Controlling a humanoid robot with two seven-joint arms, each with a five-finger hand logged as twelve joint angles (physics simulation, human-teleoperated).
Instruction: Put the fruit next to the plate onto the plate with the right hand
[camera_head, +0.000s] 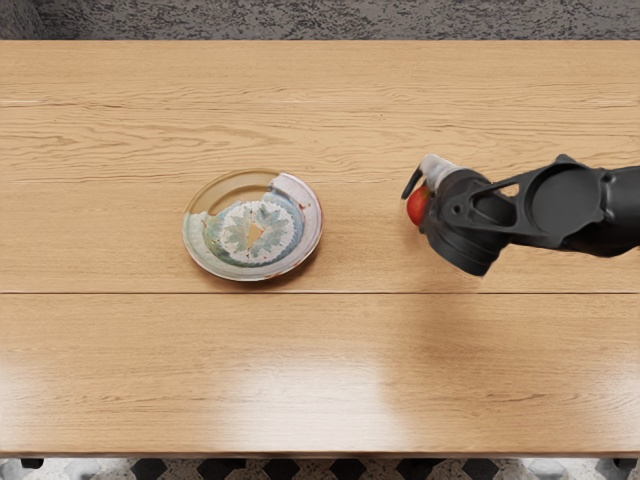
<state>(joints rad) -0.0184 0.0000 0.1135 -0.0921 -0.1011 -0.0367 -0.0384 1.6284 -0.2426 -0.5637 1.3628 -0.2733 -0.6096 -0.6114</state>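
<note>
A round patterned plate (253, 225) lies on the wooden table, left of centre, with nothing on it. To its right a small red fruit (416, 205) shows only as a sliver, the rest hidden behind my right hand (432, 196). The black right arm comes in from the right edge. Its hand sits right over the fruit, with a dark thumb and a pale finger (434, 168) curving around the fruit's top. How firmly the fingers close on it is hidden by the wrist.
The wooden table (320, 370) spans the whole view, with its front edge near the bottom and a grey wall strip at the back. A stretch of bare wood separates the plate from the fruit.
</note>
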